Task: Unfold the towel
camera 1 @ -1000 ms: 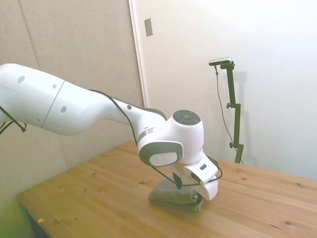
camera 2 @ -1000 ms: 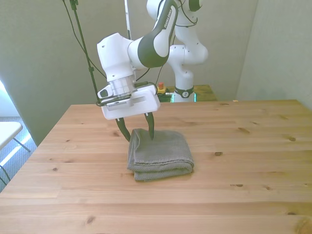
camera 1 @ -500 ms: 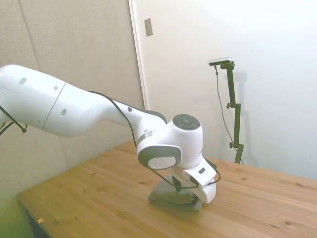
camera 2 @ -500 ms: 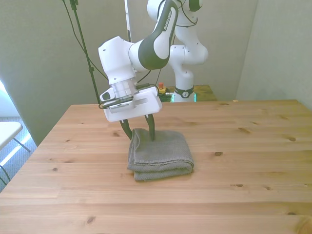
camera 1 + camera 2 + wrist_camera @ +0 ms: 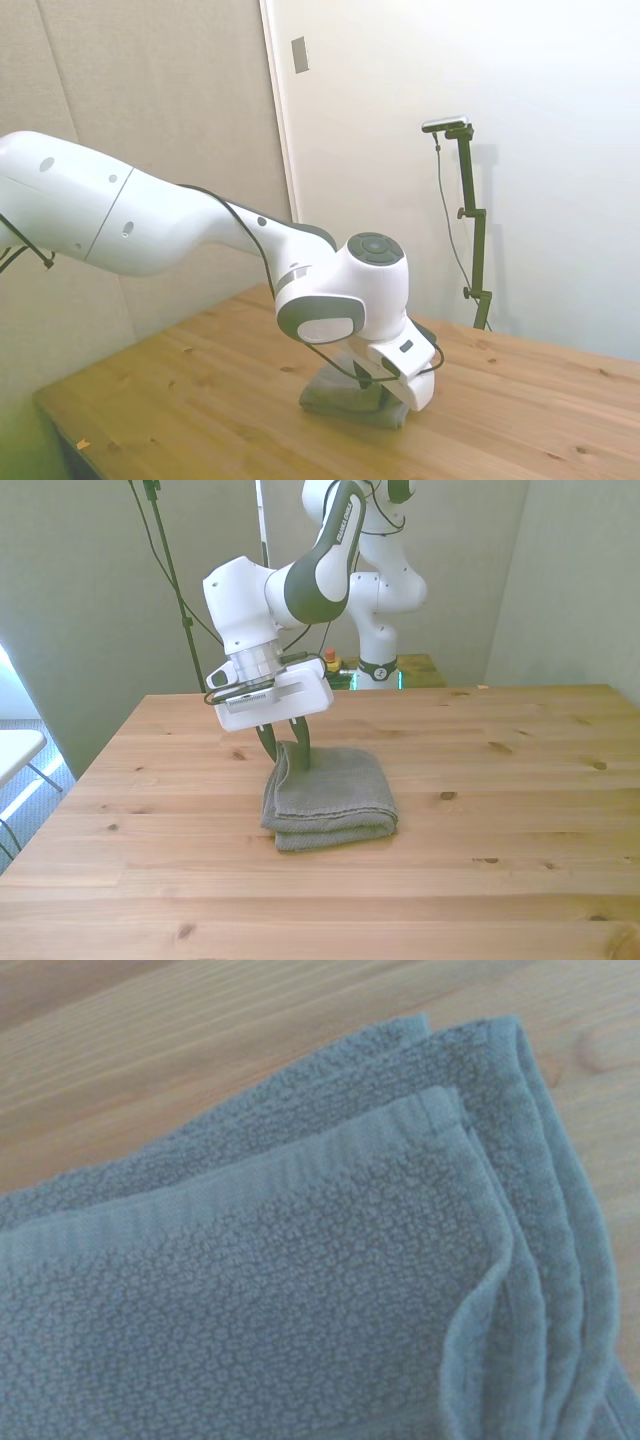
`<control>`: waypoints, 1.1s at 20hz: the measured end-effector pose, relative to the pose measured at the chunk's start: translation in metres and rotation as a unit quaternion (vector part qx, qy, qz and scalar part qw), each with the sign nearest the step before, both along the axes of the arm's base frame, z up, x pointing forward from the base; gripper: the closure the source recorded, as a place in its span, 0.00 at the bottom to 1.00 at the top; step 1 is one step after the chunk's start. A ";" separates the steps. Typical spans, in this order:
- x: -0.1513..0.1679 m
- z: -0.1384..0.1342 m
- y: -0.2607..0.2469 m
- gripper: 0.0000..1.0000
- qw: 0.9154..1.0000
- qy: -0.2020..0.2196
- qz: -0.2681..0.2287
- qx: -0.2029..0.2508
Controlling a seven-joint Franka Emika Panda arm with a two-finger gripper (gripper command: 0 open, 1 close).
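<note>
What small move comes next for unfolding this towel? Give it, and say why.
Probably lift the pincer slowly, up and toward the robot's base. In the front view its fingers look closed on the far left corner of the towel, which lies folded on the table. The wrist view shows several stacked layers there, so check that only the top one rises.

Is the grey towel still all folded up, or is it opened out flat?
Folded. The towel lies as a thick, compact stack on the table, and the wrist view shows several layered edges stacked at one corner.
</note>
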State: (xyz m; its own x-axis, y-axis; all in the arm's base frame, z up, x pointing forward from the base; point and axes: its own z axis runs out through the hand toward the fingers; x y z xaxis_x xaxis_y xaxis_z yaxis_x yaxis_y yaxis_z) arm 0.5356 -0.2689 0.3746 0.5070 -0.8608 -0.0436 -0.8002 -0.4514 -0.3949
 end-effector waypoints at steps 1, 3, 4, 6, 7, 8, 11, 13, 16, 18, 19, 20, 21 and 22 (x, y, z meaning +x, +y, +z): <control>0.000 0.002 0.001 1.00 1.000 -0.002 0.002 0.000; 0.001 0.006 0.004 1.00 1.000 -0.008 0.008 -0.001; 0.001 0.009 0.006 1.00 1.000 -0.011 0.011 -0.001; 0.000 0.016 0.013 1.00 1.000 -0.018 0.021 -0.003; -0.002 0.020 0.019 1.00 0.999 -0.021 0.029 -0.003; -0.003 0.025 0.026 1.00 0.999 -0.026 0.039 -0.003; -0.009 0.048 0.055 1.00 0.997 -0.042 0.070 -0.002; -0.012 0.063 0.076 1.00 0.995 -0.055 0.087 -0.002; -0.014 0.080 0.112 1.00 0.989 -0.071 0.127 -0.006; -0.013 0.086 0.138 1.00 0.983 -0.083 0.162 -0.014; -0.011 0.088 0.149 1.00 0.979 -0.089 0.180 -0.020; -0.010 0.088 0.162 1.00 0.975 -0.094 0.201 -0.026; -0.009 0.086 0.174 1.00 0.969 -0.098 0.224 -0.033; -0.009 0.083 0.187 1.00 0.963 -0.100 0.249 -0.038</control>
